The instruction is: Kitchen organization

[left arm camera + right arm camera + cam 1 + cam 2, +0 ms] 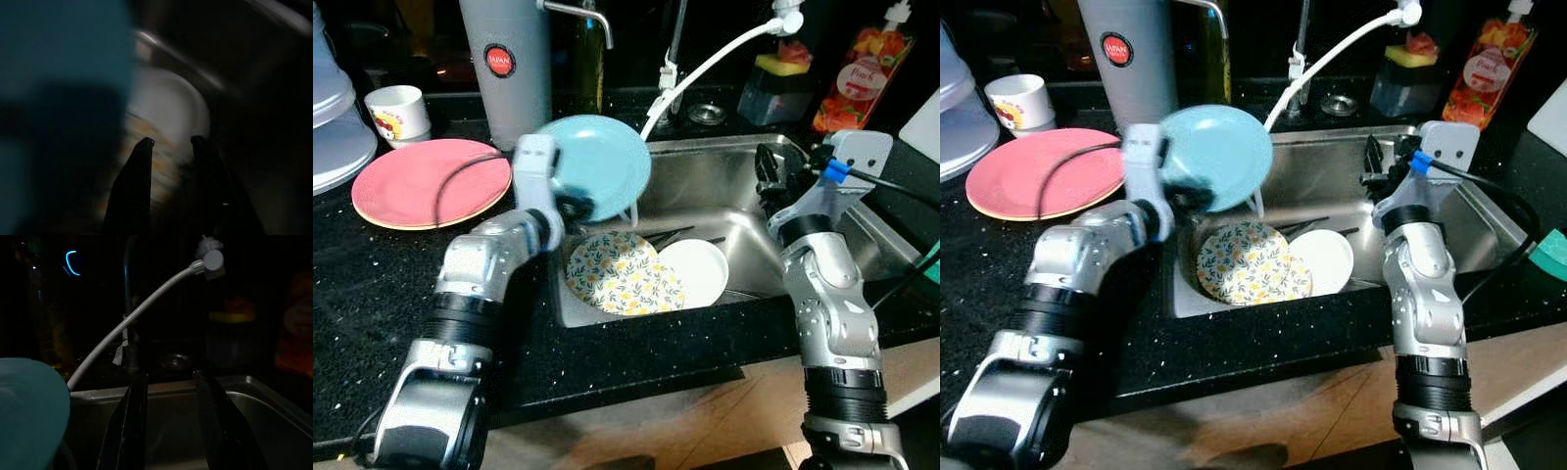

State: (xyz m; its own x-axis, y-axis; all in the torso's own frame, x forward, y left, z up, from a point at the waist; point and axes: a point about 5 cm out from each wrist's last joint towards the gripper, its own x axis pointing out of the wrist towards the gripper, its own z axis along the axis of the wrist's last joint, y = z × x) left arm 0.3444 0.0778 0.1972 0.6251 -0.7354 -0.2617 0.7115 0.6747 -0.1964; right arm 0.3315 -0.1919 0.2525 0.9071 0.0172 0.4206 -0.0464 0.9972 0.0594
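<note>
A light blue plate [607, 162] hangs tilted over the sink's left rim, its lower edge at my left gripper [576, 208], which is open and not holding it. In the left wrist view the plate [63, 44] is a blur beside the black fingers [142, 166]. Below, in the steel sink [724, 149], lie a floral plate [622, 276] and a white plate [702, 270]. A pink plate [431, 182] rests on the black counter to the left. My right gripper [770, 174] hovers open over the sink's right side, with nothing between its fingers [132, 421].
A grey thermos [509, 69] and a white cup [399, 113] stand behind the pink plate. A white hose [705, 67] arcs from the tap down behind the blue plate. A soap bottle [862, 78] and a sponge holder [778, 90] stand at the back right.
</note>
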